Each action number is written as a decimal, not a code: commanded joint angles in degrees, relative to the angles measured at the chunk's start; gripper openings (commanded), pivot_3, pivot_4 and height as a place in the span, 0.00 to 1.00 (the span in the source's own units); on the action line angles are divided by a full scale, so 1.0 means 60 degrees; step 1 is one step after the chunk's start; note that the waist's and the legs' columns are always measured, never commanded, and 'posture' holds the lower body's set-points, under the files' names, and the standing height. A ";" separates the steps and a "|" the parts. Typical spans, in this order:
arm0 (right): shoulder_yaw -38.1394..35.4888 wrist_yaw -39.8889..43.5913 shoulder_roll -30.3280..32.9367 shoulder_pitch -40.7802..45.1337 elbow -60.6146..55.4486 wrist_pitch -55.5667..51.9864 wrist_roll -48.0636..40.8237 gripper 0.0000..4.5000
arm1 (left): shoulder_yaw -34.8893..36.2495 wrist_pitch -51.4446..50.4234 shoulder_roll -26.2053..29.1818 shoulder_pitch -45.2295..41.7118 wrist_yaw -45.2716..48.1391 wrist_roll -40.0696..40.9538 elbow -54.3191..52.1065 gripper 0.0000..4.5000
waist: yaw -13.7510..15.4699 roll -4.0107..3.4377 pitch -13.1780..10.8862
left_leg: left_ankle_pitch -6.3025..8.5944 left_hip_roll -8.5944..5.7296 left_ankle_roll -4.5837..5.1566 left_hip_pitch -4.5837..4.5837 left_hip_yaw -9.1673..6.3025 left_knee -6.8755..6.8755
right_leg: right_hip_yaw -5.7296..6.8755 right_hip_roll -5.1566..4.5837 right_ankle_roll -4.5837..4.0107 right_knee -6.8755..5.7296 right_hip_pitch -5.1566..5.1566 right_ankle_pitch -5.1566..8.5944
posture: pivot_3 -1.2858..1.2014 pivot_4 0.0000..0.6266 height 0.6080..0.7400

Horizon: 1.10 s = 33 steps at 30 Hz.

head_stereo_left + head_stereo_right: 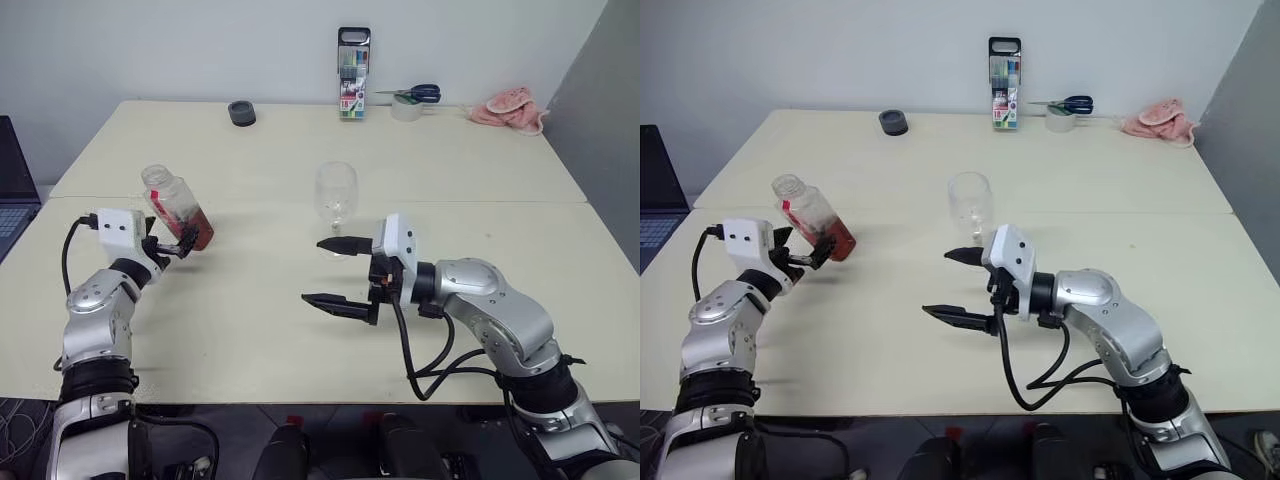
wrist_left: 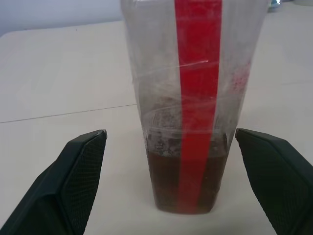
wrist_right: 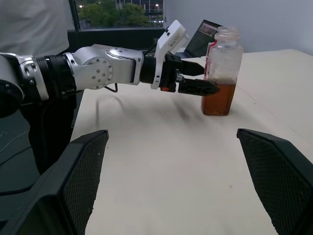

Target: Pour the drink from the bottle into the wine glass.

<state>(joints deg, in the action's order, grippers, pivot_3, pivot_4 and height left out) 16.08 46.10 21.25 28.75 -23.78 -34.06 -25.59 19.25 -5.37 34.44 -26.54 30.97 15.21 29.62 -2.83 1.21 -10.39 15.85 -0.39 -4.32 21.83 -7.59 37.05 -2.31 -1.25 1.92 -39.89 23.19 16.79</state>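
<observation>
The left claw point(image 1: 178, 243) reaches forward, wide open around the bottle point(image 1: 177, 207) standing on the tabletop point(image 1: 250, 320). The right claw point(image 1: 338, 275) points left, wide open, just before the wine glass point(image 1: 337, 193).

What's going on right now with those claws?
Both claws open: left claw around clear plastic bottle, uncapped, standing. Right claw empty. Clear stemmed wine glass empty, path unobstructed.

Cream table point(image 1: 250, 330): bottle point(image 1: 178, 208), wine glass point(image 1: 337, 194), black puck point(image 1: 241, 113), pen case point(image 1: 353, 60).
</observation>
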 commanded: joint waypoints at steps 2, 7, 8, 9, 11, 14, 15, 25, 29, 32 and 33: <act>0.0034 -0.0131 -0.0187 0.0269 -0.0107 0.0331 0.0186 1.00 | -0.0097 0.0502 0.0298 -0.0579 0.0199 -0.0163 0.0454 1.00 | -0.0005 0.0001 0.0000 | 0.0000 0.0001 0.0000 0.0001 -0.0001 0.0001 | 0.0002 0.0000 0.0000 0.0000 0.0001 0.0000 | 0.52 0.24 1.00; -0.0181 -0.0605 -0.0639 0.0460 0.0180 0.1032 0.0637 1.00 | -0.0243 0.0909 0.0405 -0.1191 0.0391 -0.0298 0.1264 1.00 | -0.0029 0.0002 0.0001 | -0.0001 0.0001 -0.0001 0.0001 0.0000 0.0001 | 0.0003 0.0002 0.0000 -0.0003 0.0004 0.0000 | 0.52 0.24 1.00; -0.0193 -0.0616 -0.0660 0.0473 0.0205 0.1066 0.0657 1.00 | -0.0263 0.0966 0.0408 -0.1244 0.0437 -0.0313 0.1359 1.00 | -0.0035 0.0002 0.0001 | -0.0002 0.0001 -0.0003 0.0001 0.0000 0.0000 | 0.0002 0.0002 0.0000 -0.0002 0.0004 0.0000 | 0.52 0.24 1.00; -0.0211 -0.0630 -0.0684 0.0485 0.0224 0.1101 0.0684 1.00 | -0.0281 0.1022 0.0409 -0.1298 0.0481 -0.0330 0.1450 1.00 | -0.0038 0.0002 0.0001 | -0.0003 -0.0001 -0.0005 0.0002 0.0000 0.0000 | 0.0002 0.0001 0.0000 -0.0002 0.0004 0.0000 | 0.52 0.24 1.00; -0.0230 -0.0655 -0.0704 0.0499 0.0228 0.1140 0.0718 1.00 | -0.0316 0.1121 0.0406 -0.1406 0.0533 -0.0347 0.1622 1.00 | -0.0042 0.0002 0.0001 | -0.0009 -0.0003 -0.0017 0.0002 0.0002 -0.0001 | 0.0000 -0.0002 0.0000 0.0000 0.0004 0.0000 | 0.52 0.24 1.00; -0.0228 -0.0694 -0.0709 0.0498 0.0182 0.1112 0.0698 1.00 | -0.0374 0.1238 0.0389 -0.1547 0.0625 -0.0349 0.1849 0.96 | -0.0044 0.0002 0.0001 | -0.0009 -0.0003 -0.0016 0.0003 0.0000 -0.0001 | 0.0001 -0.0002 0.0000 -0.0001 0.0006 0.0000 | 0.52 0.24 1.00; -0.0228 -0.0710 -0.0711 0.0492 0.0159 0.1095 0.0688 1.00 | -0.0384 0.1272 0.0381 -0.1569 0.0647 -0.0342 0.1905 0.91 | -0.0045 0.0002 0.0001 | -0.0008 -0.0003 -0.0014 0.0003 0.0000 -0.0001 | 0.0001 -0.0002 0.0000 -0.0002 0.0006 0.0000 | 0.52 0.24 1.00; -0.0443 -0.0957 -0.0539 0.0366 -0.0210 0.0999 0.0663 1.00 | -0.0435 0.0872 -0.0007 -0.0944 0.0646 -0.0035 0.0523 0.37 | -0.0051 0.0002 0.0001 | -0.0004 -0.0002 -0.0006 0.0005 -0.0002 0.0000 | 0.0001 -0.0002 0.0000 -0.0002 0.0006 0.0000 | 0.52 0.24 1.00; -0.1019 -0.1525 -0.0337 0.0056 -0.0903 0.0700 0.0593 1.00 | -0.1025 0.0565 -0.0297 -0.0721 0.0672 -0.0240 -0.1503 0.37 | 0.0041 0.0008 -0.0002 | -0.0011 -0.0003 -0.0020 0.0026 -0.0019 0.0004 | 0.0009 -0.0010 -0.0001 0.0004 0.0008 0.0000 | 0.52 0.24 1.00; -0.1359 -0.1922 -0.0169 -0.0255 -0.1338 0.0693 0.0698 1.00 | -0.1580 0.0415 -0.0313 -0.1000 0.0505 -0.0723 -0.2289 0.37 | 0.0096 0.0012 0.0000 | -0.0013 -0.0007 -0.0023 0.0032 -0.0022 0.0010 | 0.0010 -0.0010 -0.0001 0.0004 0.0009 -0.0001 | 0.52 0.24 1.00; -0.1488 -0.1999 -0.0188 -0.0350 -0.1412 0.0763 0.0642 1.00 | -0.1741 0.0454 -0.0305 -0.1151 0.0424 -0.0906 -0.2424 0.37 | 0.0104 0.0012 0.0000 | -0.0013 -0.0007 -0.0023 0.0029 -0.0016 0.0009 | 0.0007 -0.0009 -0.0001 0.0004 0.0009 -0.0001 | 0.52 0.24 1.00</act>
<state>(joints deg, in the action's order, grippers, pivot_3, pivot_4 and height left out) 9.18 35.38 20.16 26.82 -29.33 -30.29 -21.46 9.39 -3.45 31.69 -31.27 34.28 11.23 19.21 -2.21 1.29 -10.39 15.78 -0.42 -4.44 22.00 -7.66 37.09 -2.28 -1.29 1.92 -39.87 23.24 16.79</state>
